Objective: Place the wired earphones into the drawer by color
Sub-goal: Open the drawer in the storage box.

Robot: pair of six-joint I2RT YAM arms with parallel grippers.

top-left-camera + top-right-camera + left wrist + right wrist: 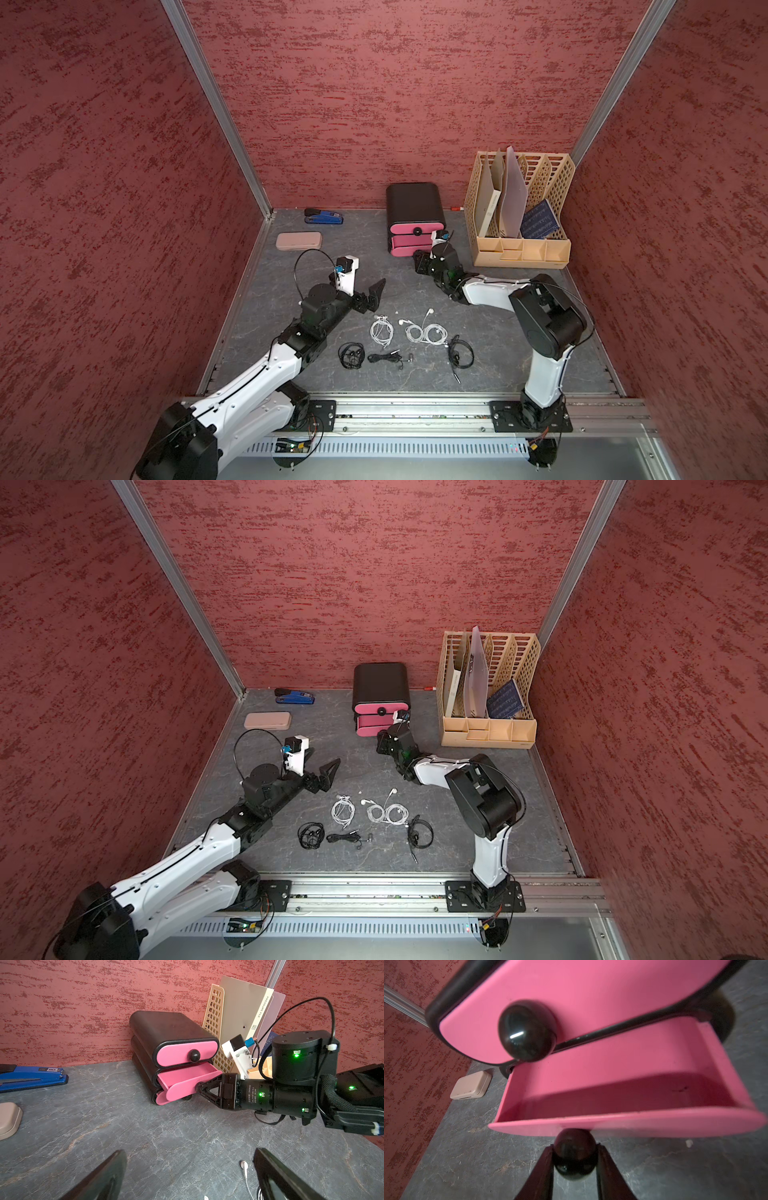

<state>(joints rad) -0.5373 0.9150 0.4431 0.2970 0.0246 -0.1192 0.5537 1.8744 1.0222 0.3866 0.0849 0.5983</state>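
Note:
A black drawer unit (413,208) with pink fronts stands at the back wall. Its middle drawer (623,1084) is pulled out and empty. My right gripper (575,1155) is shut on that drawer's black knob (574,1147); in a top view it (420,259) sits just in front of the unit. On the table near the front lie two white wired earphones (381,330) (415,332) (435,333) and three black ones (351,355) (386,357) (459,353). My left gripper (372,297) hovers open just behind the white bundles, holding nothing. A white earbud (244,1165) lies beside one of its fingers.
A blue stapler (324,217) and a beige case (299,241) lie at the back left. A beige file rack (519,208) with folders stands at the back right, close to the right arm. Red walls enclose three sides.

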